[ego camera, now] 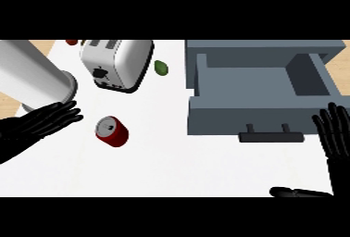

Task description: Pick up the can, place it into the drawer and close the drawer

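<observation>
Red can (112, 131) upright, lid up-left

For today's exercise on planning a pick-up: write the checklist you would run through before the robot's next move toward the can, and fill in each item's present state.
1. Can in view and free of both hands: ok, it stands upright on the counter.
2. Left hand open and ready to grasp: ok, fingers straight, beside the can but not touching.
3. Drawer open: ok, pulled out.
4. Room inside the drawer: ok, nothing shows in it.
5. Right hand out of the drawer's way: ok, resting open at the view's right edge.
6. Toaster away from the can: ok.
</observation>
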Robot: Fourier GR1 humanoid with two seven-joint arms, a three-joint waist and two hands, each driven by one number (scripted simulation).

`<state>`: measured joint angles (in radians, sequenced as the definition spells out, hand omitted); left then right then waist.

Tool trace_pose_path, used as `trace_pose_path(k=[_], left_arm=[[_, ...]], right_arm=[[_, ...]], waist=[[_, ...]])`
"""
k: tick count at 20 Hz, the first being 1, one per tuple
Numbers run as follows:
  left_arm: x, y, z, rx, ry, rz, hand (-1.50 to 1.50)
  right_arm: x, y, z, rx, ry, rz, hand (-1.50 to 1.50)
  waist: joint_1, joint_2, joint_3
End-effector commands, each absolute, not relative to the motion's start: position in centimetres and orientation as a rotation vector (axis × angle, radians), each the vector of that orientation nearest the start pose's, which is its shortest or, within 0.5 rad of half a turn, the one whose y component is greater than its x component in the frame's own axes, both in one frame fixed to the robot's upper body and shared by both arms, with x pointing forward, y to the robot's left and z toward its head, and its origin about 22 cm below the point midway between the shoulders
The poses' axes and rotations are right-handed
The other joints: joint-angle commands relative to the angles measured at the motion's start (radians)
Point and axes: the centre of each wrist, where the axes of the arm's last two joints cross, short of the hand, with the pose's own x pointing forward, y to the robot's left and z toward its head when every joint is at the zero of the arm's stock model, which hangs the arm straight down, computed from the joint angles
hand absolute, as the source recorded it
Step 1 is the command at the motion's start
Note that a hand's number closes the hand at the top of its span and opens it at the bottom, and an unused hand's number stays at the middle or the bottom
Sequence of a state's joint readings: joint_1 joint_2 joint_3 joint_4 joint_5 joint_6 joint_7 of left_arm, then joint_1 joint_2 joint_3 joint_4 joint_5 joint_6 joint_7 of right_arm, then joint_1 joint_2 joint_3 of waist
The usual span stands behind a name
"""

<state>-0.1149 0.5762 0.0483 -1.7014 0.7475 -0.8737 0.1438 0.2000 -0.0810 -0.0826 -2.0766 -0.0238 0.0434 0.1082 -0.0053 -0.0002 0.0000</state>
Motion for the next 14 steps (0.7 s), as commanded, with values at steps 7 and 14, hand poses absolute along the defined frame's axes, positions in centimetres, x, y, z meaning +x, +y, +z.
trace_pose_path(k=[7,14], left_arm=[[29.3,31.0,10.3,-0.715,-1.567,-0.78,-1.5],[28.7,31.3,8.4,-0.706,-1.556,-0.77,-1.5]], right_arm=[[17.0,-26.6,8.1,-0.171,-1.787,0.008,-1.5],[17.0,-29.3,6.8,-0.152,-1.782,0.014,-1.5]], waist=[[-0.002,0.001,0.0],[0.003,0.0,0.0]])
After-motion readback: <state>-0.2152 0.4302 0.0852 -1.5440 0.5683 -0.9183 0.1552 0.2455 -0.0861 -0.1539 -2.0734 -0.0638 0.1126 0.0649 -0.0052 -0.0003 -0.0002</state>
